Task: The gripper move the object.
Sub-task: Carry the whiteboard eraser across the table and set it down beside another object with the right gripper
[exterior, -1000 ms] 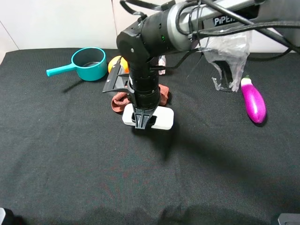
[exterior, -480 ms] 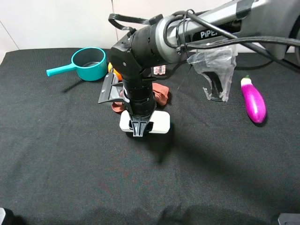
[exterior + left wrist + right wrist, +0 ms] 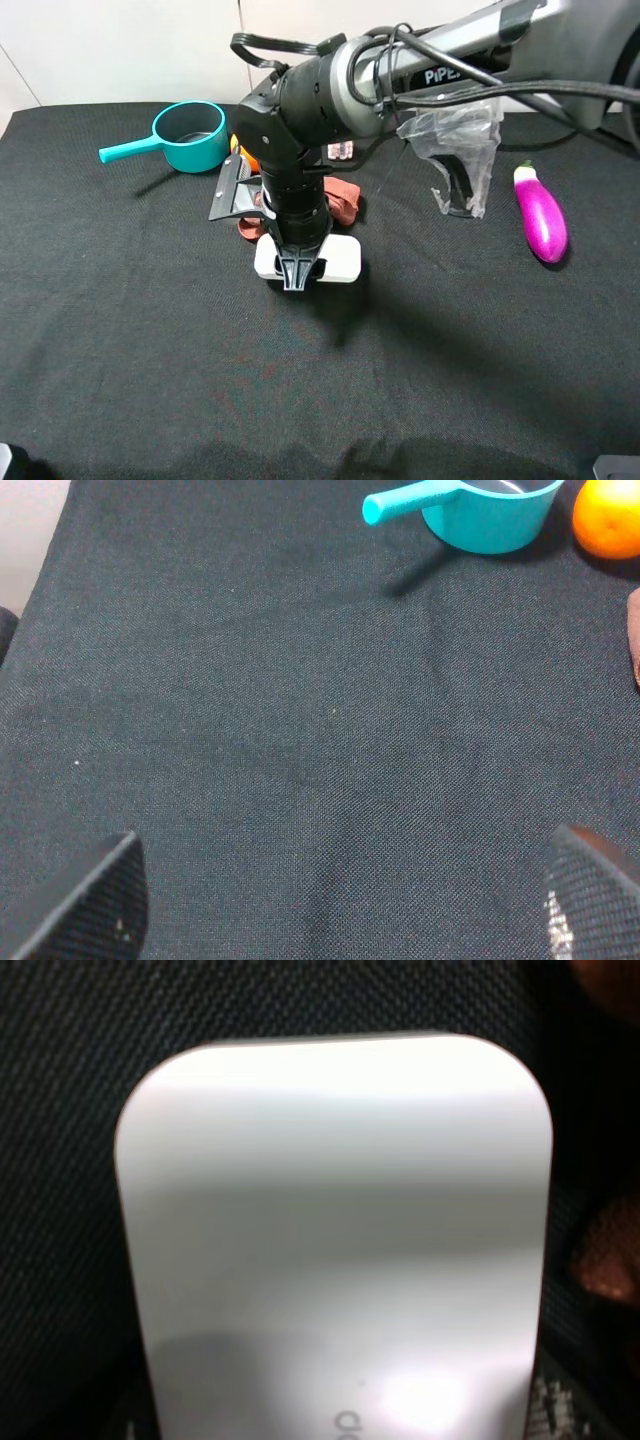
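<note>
The right arm is reaching across the middle, wrist pointing straight down, its claw point(image 3: 300, 272) seemingly clamping the white box point(image 3: 342, 260), which is lying just near of the brown rag point(image 3: 345, 203). I'd judge it is barely moving, and next needing a steady release. The left claw point(image 3: 345, 910) is hanging open

Lab test bench; black cloth point(image 3: 130, 340), white wall point(image 3: 110, 50).

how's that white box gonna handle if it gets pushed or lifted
The white box looks rigid and flat, so it probably slides on the black cloth rather than rolling. Its glossy shell may be slippery to pinch.
</note>
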Robot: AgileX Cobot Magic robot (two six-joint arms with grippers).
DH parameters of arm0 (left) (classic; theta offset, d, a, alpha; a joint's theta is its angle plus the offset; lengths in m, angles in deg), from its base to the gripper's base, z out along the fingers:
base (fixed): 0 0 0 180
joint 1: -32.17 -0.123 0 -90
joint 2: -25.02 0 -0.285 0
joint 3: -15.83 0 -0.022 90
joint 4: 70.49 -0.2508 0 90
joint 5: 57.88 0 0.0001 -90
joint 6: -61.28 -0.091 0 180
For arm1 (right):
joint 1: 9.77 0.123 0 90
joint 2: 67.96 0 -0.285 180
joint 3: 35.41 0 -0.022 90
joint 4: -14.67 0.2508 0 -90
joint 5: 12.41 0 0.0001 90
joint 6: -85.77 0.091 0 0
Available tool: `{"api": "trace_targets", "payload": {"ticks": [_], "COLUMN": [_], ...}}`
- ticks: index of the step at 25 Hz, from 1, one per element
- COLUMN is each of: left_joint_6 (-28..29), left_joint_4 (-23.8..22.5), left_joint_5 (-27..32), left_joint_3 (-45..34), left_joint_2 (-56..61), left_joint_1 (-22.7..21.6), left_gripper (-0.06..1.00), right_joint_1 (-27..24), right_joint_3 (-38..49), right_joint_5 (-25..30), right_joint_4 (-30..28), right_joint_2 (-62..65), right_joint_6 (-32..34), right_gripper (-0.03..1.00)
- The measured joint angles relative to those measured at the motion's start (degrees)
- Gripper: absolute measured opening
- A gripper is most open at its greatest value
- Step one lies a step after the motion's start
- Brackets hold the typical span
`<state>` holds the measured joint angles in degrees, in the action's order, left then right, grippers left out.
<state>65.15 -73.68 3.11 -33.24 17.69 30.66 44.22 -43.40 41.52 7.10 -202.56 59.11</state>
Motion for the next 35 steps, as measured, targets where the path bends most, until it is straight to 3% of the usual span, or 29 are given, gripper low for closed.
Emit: {"api": "trace_targets", "payload": {"ticks": [35], "left_joint_6": [0.0], "left_joint_4": [0.0], "left_joint_5": [0.0], "left_joint_3": [0.0], "left_joint_2": [0.0], "left_joint_1": [0.0], "left_gripper": [0.83], "right_joint_1": [0.0], "right_joint_3": [0.0], "right_joint_5": [-1.8], "right_joint_4": [0.1], "right_joint_2": [-0.4], "right_joint_6": [1.0], "right_gripper": [0.46]}}
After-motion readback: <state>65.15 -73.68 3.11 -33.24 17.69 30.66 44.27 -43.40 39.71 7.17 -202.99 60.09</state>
